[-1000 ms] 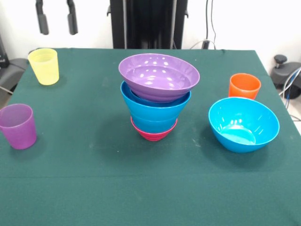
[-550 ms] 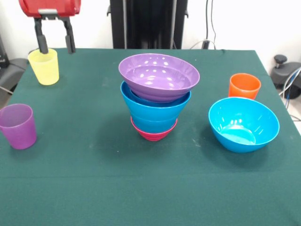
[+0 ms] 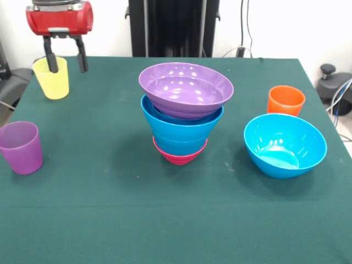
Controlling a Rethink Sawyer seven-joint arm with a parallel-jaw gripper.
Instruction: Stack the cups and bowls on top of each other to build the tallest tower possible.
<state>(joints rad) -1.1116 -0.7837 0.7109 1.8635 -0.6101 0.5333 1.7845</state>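
My hand (image 3: 66, 64) hangs open at the yellow cup (image 3: 51, 78), one finger in front of the cup and the other just beside it, gripping nothing. The tower (image 3: 182, 113) stands mid-tabletop (image 3: 110, 220): magenta bowl (image 3: 180, 157) at the base, blue bowls (image 3: 179, 129) above, purple bowl (image 3: 186, 89) on top. The purple cup (image 3: 21, 147), orange cup (image 3: 285, 100) and loose blue bowl (image 3: 285, 144) sit apart.
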